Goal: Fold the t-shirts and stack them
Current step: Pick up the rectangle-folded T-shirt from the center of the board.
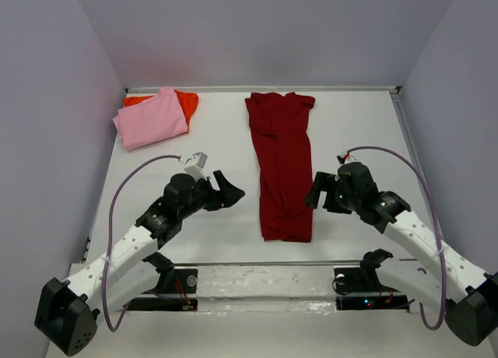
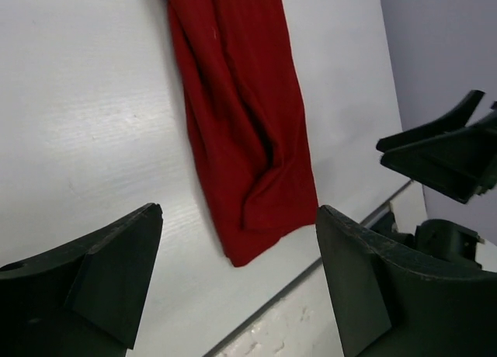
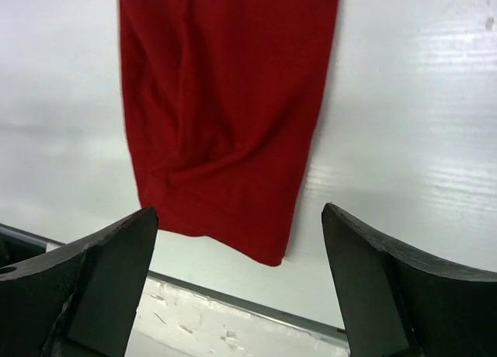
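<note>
Top external view: the dark crimson t-shirt (image 1: 282,167) lies flat at the middle of the desk (image 1: 218,144), folded lengthwise into a long narrow strip. Its wider end with the sleeves is near the far edge and its hem end points to the near edge. The light pink t-shirt (image 1: 152,118) sits folded in the far left corner, well apart from the crimson one. It rests on top of the orange-red t-shirt (image 1: 187,101), of which only a strip shows along the far side.

The left pincer (image 1: 229,188) hangs just left of the crimson strip's lower half, its jaws spread wide and holding nothing. The right pincer (image 1: 316,193) hangs just beside the strip's right edge, jaws also spread wide and empty. Both point inward at the cloth from opposite sides; neither touches it. Each wrist view shows the crimson hem end lying on the white desk beyond the parted fingers.

A purple cable (image 1: 115,210) loops along each arm. Pale grey walls (image 1: 47,101) enclose the desk on three sides.
</note>
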Controlling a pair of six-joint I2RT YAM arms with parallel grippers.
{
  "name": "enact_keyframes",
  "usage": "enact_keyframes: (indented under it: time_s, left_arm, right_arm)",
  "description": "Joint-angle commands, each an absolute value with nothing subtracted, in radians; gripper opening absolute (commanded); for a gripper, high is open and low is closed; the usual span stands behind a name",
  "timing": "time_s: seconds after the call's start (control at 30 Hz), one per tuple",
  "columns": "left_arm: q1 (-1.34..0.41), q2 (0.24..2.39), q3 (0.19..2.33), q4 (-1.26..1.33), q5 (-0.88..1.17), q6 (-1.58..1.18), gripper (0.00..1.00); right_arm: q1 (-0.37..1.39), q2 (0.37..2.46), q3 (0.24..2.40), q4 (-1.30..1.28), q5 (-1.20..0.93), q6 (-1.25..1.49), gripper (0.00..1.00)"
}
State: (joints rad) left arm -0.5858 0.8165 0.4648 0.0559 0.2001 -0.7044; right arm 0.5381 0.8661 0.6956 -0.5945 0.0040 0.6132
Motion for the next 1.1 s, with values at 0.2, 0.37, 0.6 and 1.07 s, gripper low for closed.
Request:
enact_keyframes:
  time_s: [0.2, 0.37, 0.6, 1.07]
  left_arm:
    - [-0.712, 0.738, 0.299, 0.167, 0.264, -0.928, 0.87]
    - [-0.819, 0.926, 0.319, 0.187, 0.223, -0.905, 0.86]
    - [-0.893, 1.121, 0.354, 0.273, 0.173, -0.877, 0.86]
    - [-0.893, 1.259, 0.348, 0.422, 0.183, -0.896, 0.81]
  right_arm:
    - [0.597, 0.943, 0.621, -0.609, 0.153, 0.785, 0.9]
    - [0.635, 1.092, 0.652, -0.558, 0.184, 0.792, 0.9]
    - [0.661, 1.144, 0.646, -0.505, 0.195, 0.822, 0.91]
    - [0.661, 1.167, 0.646, -0.443, 0.138, 0.833, 0.9]
